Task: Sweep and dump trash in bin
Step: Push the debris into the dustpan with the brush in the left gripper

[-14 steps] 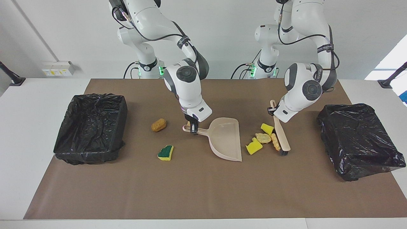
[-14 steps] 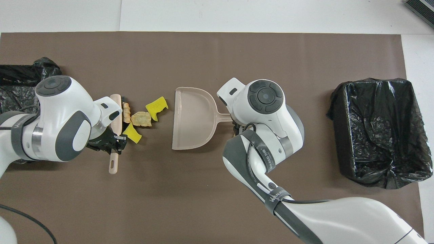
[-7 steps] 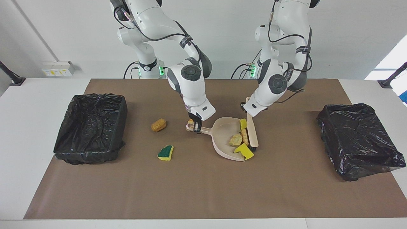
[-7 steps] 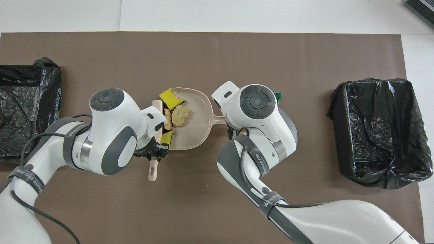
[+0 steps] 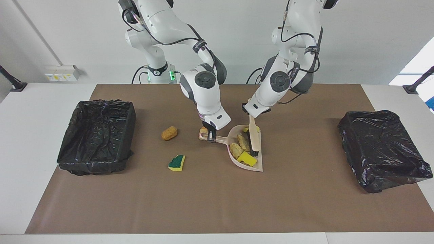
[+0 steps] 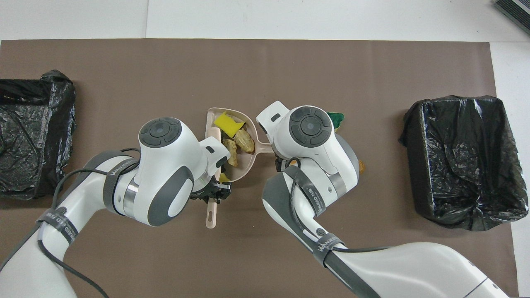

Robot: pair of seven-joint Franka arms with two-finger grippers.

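My right gripper (image 5: 209, 135) is shut on the handle of the beige dustpan (image 5: 260, 166), which rests on the brown mat. Inside the pan lie several pieces of trash: a yellow sponge piece (image 5: 247, 158) (image 6: 227, 123) and tan lumps (image 5: 236, 149) (image 6: 246, 142). My left gripper (image 5: 250, 114) (image 6: 213, 194) is shut on the handle of the beige brush (image 5: 255, 139) (image 6: 211, 215), whose black bristles stand in the pan's mouth against the trash. An orange lump (image 5: 169, 133) and a green-backed sponge (image 5: 176, 162) lie on the mat toward the right arm's end. In the overhead view the right wrist hides the right gripper.
A bin lined with a black bag (image 5: 96, 135) (image 6: 459, 161) stands at the right arm's end of the table. A second black-lined bin (image 5: 379, 149) (image 6: 25, 136) stands at the left arm's end. The brown mat (image 5: 217, 203) covers the table's middle.
My left gripper has swept the brush toward the right arm's end, pushing several scraps from the mat into the dustpan. The right gripper has kept hold of the pan, which shifted slightly.
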